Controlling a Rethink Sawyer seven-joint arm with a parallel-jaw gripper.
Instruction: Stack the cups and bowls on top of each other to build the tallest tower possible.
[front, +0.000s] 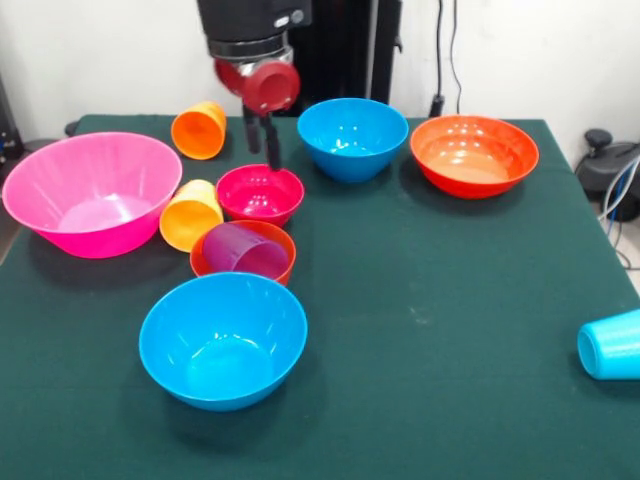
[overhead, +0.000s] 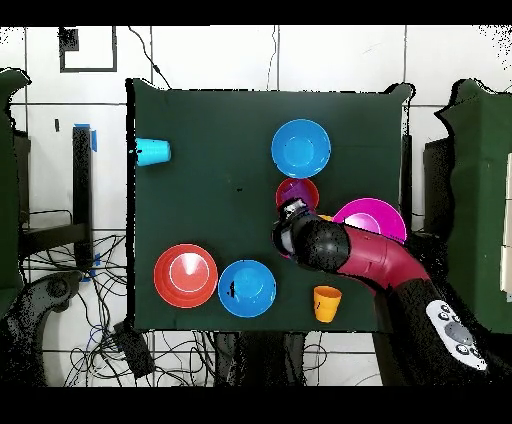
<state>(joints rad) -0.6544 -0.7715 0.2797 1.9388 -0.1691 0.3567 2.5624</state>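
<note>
My gripper (front: 262, 142) hangs just above the far rim of the small magenta bowl (front: 260, 193), its two dark fingers slightly apart and empty. In front of that bowl, the purple cup (front: 240, 248) lies tilted inside the small orange bowl (front: 275, 238); this pair also shows in the overhead view (overhead: 297, 190). The yellow-orange cup (front: 190, 214) lies on its side between the large pink bowl (front: 92, 192) and the magenta bowl. The orange cup (front: 199, 130) lies on its side farther back. In the overhead view my arm (overhead: 345, 252) hides the magenta bowl.
One blue bowl (front: 223, 338) stands near the front, another (front: 352, 137) at the back beside the wide orange-red bowl (front: 474, 154). The light blue cup (front: 610, 345) lies on its side at the table's right edge. Cables hang beyond the table edges.
</note>
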